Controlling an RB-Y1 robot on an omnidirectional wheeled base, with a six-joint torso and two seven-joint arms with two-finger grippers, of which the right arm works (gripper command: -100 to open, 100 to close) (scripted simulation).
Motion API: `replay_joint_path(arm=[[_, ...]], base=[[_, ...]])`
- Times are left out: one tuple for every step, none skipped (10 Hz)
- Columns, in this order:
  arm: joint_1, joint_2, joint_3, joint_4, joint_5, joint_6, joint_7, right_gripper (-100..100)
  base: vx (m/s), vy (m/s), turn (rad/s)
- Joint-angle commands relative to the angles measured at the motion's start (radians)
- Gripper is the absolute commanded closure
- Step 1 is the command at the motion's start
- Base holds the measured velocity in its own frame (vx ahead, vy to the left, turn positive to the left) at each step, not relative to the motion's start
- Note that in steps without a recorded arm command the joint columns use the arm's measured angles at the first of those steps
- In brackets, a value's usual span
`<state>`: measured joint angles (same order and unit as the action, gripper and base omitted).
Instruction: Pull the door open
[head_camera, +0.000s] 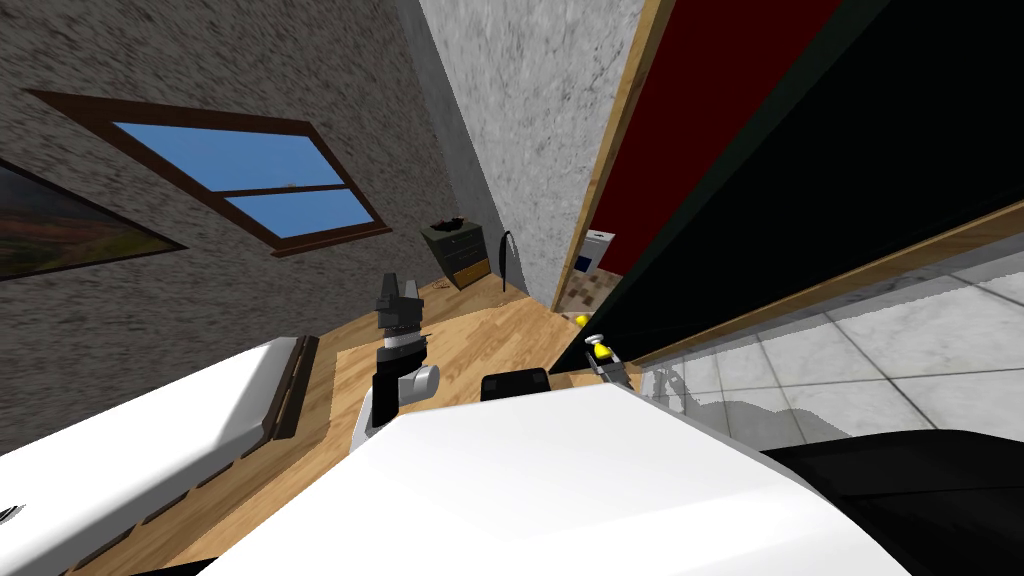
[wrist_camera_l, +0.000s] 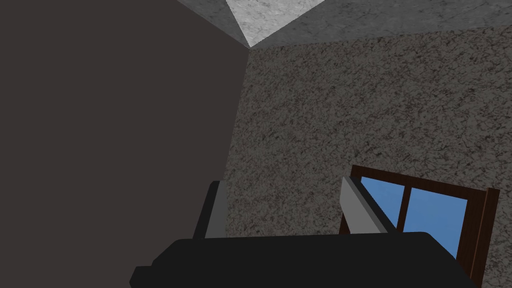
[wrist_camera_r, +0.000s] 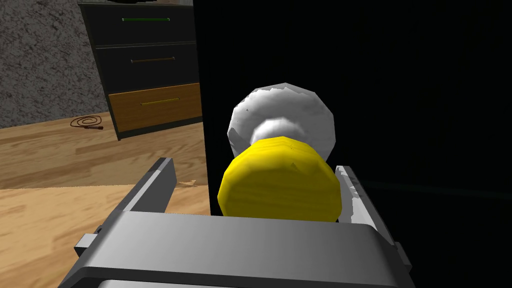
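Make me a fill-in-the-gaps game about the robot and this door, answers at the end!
1. The knob on the door is coloured ____.
2. The right end effector has the knob ____ its two open fingers.
3. The left end effector, open, holds ____.
4. The dresser has ____ drawers.
Missing words: yellow, between, nothing, three.

Off to my left, a window (head_camera: 250, 180) with a dark brown frame and blue panes sits in a speckled grey wall (head_camera: 120, 320), with a dark framed picture (head_camera: 60, 225) beside it. Below them a white bed (head_camera: 150, 440) lies on a light wooden plank floor (head_camera: 470, 340). In the corner stands a dark chest of drawers (wrist_camera_r: 150, 75), its lowest drawer brown. A coiled brown cord (wrist_camera_r: 86, 121) lies just beside it. To my right are pale grey floor tiles (head_camera: 880, 330).
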<state>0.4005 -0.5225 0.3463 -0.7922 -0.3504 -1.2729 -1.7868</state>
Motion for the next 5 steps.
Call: replay_joint_path(arm=[[0.002,0.015,0.025,0.019,0.018,-0.031,-0.008,100],[0.004,0.015,0.028,0.030,0.022,-0.047,-0.012,100],[0.005,0.014,0.032,0.040,0.027,-0.063,-0.015,100],[0.009,0.013,0.040,0.061,0.036,-0.094,-0.022,100],[0.011,0.012,0.044,0.072,0.041,-0.110,-0.026,100]], base=[[0.010,0.015,-0.006],[0.003,0.005,0.005],[0.007,-0.011,0.005],[0.006,-0.004,0.008],[0.008,0.003,-0.005]])
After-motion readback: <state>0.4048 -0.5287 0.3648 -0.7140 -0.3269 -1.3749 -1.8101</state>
